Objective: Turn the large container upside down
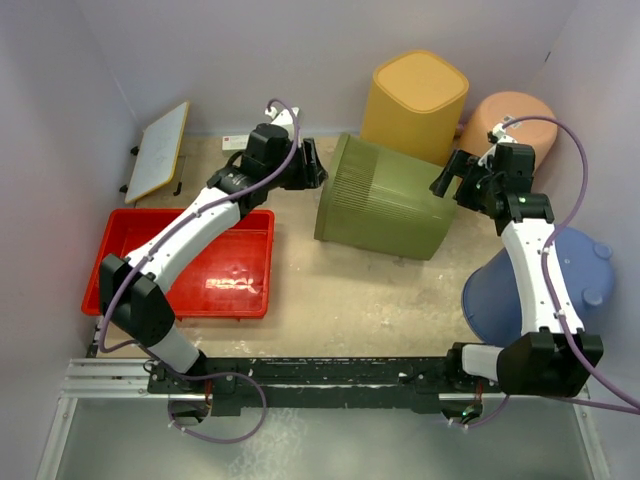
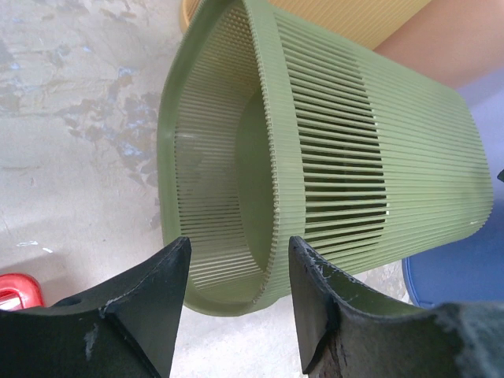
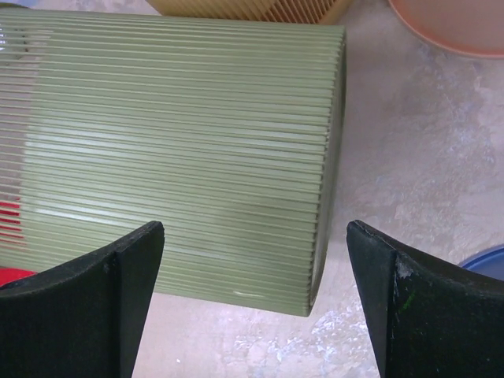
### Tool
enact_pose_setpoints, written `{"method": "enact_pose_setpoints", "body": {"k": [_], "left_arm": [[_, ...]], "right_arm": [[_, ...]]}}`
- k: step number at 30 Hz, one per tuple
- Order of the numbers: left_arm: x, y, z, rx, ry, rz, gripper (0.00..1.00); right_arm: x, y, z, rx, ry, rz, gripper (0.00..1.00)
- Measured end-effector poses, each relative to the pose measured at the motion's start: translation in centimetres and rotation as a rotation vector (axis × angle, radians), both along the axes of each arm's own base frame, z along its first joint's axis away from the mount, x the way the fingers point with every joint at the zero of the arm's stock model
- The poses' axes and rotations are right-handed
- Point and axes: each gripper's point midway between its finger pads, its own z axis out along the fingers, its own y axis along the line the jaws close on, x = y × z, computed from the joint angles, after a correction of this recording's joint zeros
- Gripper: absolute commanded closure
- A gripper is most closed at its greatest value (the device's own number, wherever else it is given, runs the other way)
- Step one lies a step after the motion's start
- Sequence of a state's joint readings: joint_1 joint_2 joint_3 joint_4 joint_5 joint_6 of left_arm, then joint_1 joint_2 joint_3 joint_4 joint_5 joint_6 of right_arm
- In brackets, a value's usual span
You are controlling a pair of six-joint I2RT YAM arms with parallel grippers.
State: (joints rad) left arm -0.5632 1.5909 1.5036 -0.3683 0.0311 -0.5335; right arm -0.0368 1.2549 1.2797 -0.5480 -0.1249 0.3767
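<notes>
The large container is a green ribbed bin [image 1: 380, 200] lying on its side in the middle of the table, its open mouth to the left and its base to the right. My left gripper [image 1: 312, 165] is open and empty at the mouth's upper rim. In the left wrist view the bin's rim [image 2: 268, 142] stands just ahead of the left gripper [image 2: 240, 276]. My right gripper [image 1: 447, 180] is open and empty by the bin's base end. In the right wrist view the bin's base edge [image 3: 327, 157] lies ahead of the right gripper [image 3: 256, 268].
A yellow bin [image 1: 415, 100] stands just behind the green one. A peach container [image 1: 510, 120] is at the back right. A blue tub [image 1: 560, 280] lies under my right arm. A red tray [image 1: 190, 265] is at the left, a white board [image 1: 160, 150] behind it.
</notes>
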Motion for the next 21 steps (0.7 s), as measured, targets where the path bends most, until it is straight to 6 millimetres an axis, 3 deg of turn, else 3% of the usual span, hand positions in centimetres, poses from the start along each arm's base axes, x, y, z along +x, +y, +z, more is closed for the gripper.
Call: {"method": "enact_pose_setpoints", "body": {"k": [6,21], "left_arm": [[0.0,-0.7,-1.3,0.007,0.034,-0.031,0.52],[0.5,-1.2,-2.2,0.018,0.046,-0.048,0.74]], "right_arm": [[0.1,-0.3,-1.4,0.079,0.026,0.004,0.0],[0.7,4.4,-2.5,0.306,0.043,0.212,0.0]]}}
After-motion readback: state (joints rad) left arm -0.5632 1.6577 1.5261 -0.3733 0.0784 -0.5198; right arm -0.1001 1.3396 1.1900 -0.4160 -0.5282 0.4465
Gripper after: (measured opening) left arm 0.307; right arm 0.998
